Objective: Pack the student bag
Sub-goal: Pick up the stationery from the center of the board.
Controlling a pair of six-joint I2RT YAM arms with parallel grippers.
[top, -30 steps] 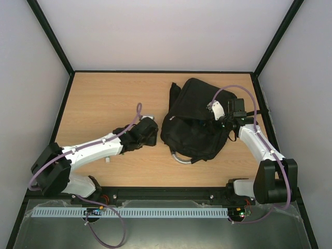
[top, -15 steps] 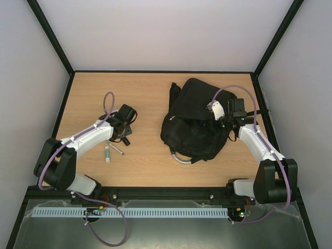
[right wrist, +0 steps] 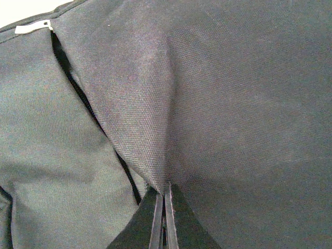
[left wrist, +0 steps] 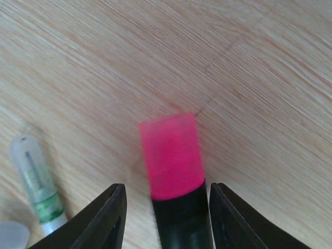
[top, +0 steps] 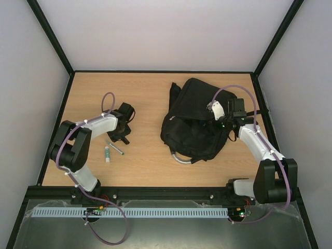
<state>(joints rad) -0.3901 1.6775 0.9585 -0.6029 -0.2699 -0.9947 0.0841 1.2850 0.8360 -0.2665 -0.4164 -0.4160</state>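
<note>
Student bag on tabletop, inside hidden; R hand pinches its fabric. L hand apart astride pink-capped marker, white tube beside.

Student bag: matt woven cloth. Table: smooth wood grain. Marker cap: translucent plastic.

One bag, one highlighter, one tube, one slim pen
</note>
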